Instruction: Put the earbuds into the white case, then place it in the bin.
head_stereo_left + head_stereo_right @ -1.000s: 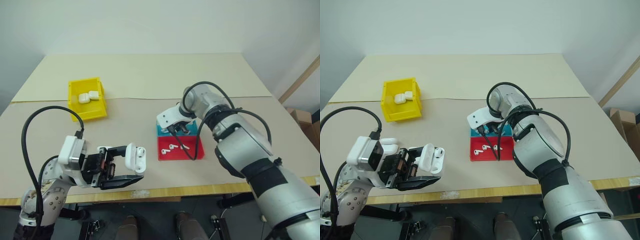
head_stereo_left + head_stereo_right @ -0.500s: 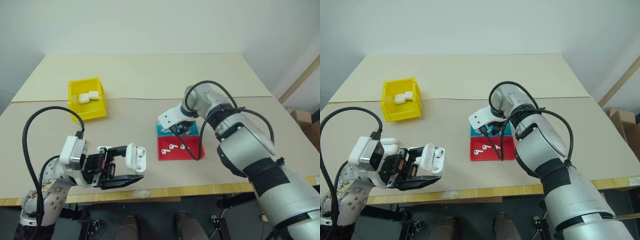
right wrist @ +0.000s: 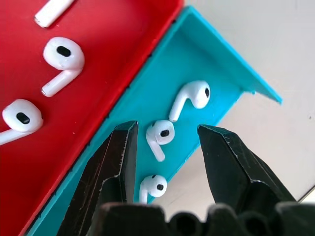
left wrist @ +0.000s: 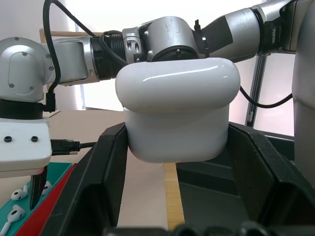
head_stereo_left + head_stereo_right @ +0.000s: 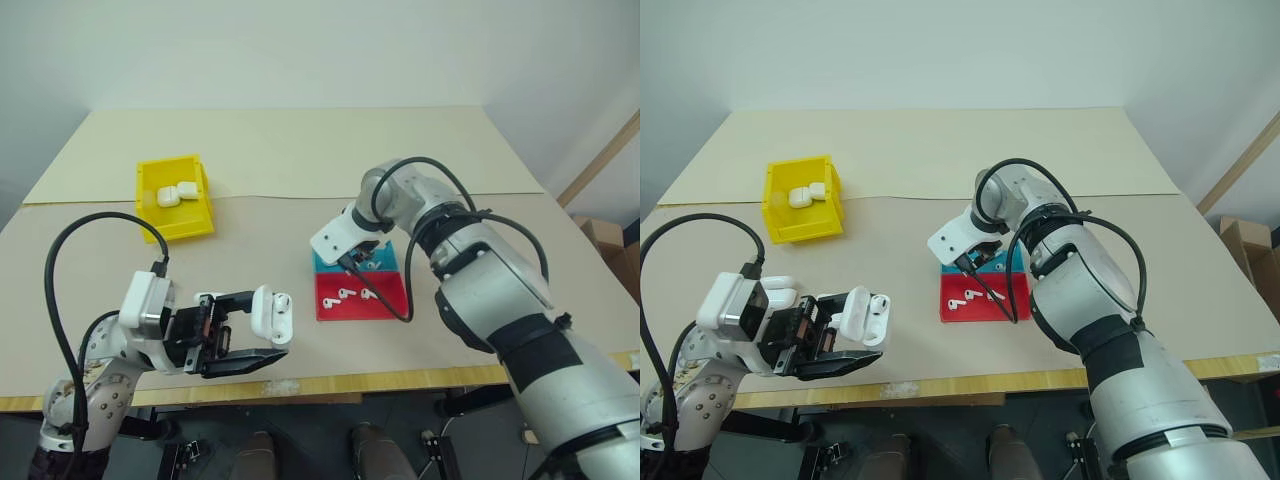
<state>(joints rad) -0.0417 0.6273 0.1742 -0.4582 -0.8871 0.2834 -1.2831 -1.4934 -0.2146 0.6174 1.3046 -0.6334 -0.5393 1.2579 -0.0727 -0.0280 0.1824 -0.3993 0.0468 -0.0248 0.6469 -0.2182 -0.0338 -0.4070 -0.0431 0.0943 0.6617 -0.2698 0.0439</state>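
- Right gripper is parked over the blue tray, centre-right of the left eye view. Fingers are about halfway apart w/ nothing in them yet.
- In the right wrist view, one earbud sits right in the gap between the two black fingers, untouched on either side. Two more lie in the same blue tray: one just beyond it toward the far wall, one nearer the cam.
- Red tray sits touching the blue one on its lower edge in the left eye view, w/ a few more buds lying in it.
- Left gripper at lower left is clamped tight on the white case, held off the table. Lid looks flipped open, tho I can't see into it, so can't say if anything's loaded.
- Yellow bin is upper left on the table, well apart from both arms, already w/ two white cases inside.
- Step in hand imo: picking the first bud out of the blue tray; the bin part is a long way off.
- Next move prob needs a straight drop and a gentle pinch. Bud is tiny + glossy, tray wall is close, so an off-centre squeeze could pop it sideways.
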